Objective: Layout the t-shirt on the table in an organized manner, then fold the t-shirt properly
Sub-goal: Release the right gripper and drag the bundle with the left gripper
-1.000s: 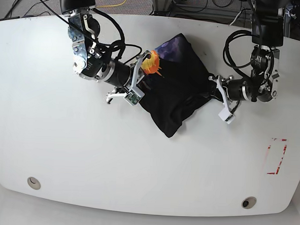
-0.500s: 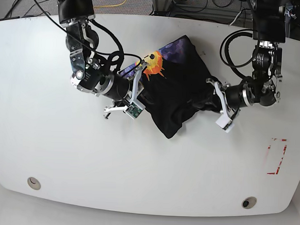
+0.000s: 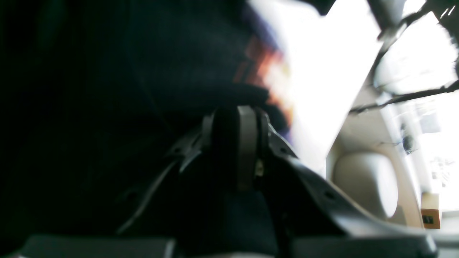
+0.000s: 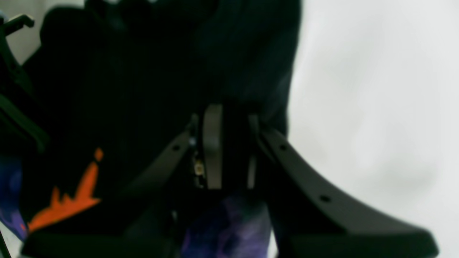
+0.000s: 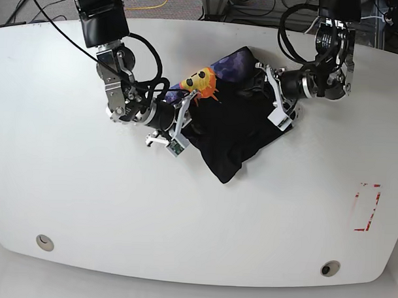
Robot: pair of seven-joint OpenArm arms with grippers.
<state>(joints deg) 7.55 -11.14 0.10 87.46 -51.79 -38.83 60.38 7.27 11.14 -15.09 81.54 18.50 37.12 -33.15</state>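
The t-shirt [image 5: 234,121] lies bunched in the far middle of the tabletop [image 5: 86,204], well clear of the near edge. Its long axis runs diagonally: one pointed end faces the near edge, and the printed end faces the far edge. The right gripper [image 5: 184,106] has its fingers [image 4: 212,143] nearly closed, pinching cloth beside the sun print. The left gripper [image 5: 269,92] has its fingers [image 3: 246,143] likewise clamped on black cloth at the opposite side. The cloth lies between the two grips, so spreading likely requires drawing them apart across that axis.
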